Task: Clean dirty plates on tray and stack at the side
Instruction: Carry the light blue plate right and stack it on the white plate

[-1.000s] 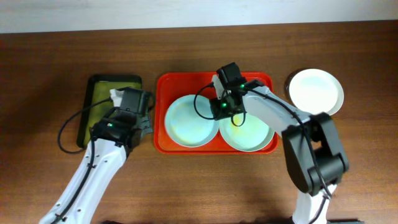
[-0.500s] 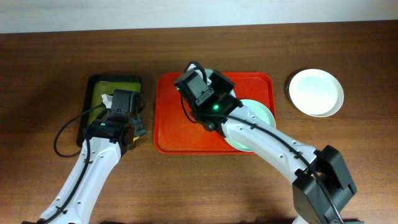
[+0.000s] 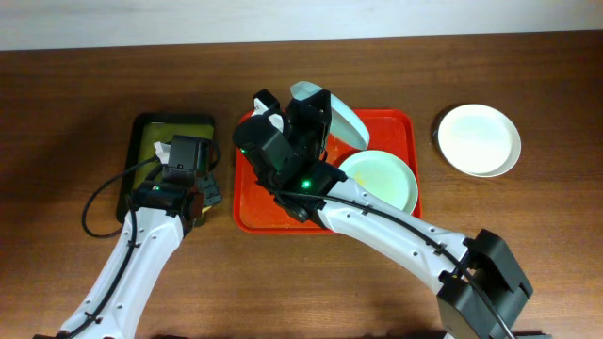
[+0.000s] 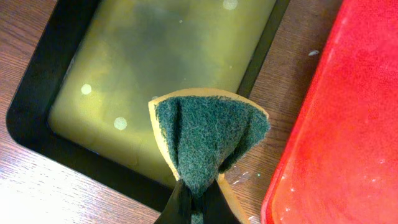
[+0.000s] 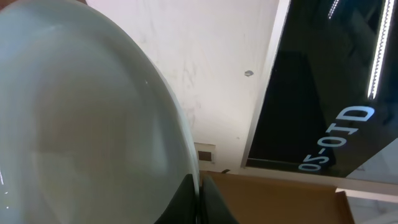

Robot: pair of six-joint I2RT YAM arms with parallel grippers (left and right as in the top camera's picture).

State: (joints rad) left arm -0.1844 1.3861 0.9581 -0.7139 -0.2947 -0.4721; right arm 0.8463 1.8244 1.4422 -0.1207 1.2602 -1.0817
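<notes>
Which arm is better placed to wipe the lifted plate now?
Left. The left gripper pinches the sponge close beside the tray, while the right gripper is occupied holding the plate tilted above it.

Wooden surface point(image 3: 528, 254): large red-orange plastic tray point(image 3: 250, 215) at centre, small dark rectangular tray point(image 3: 141, 127) just left of it. One round pale plate point(image 3: 382, 179) lies in the big tray's right half, a tilted pale plate point(image 3: 347, 118) hangs above its back edge, and a third round plate point(image 3: 479, 138) rests apart on the right. Folded green sponge point(image 4: 208, 140) hangs over the dark tray's right rim.
</notes>
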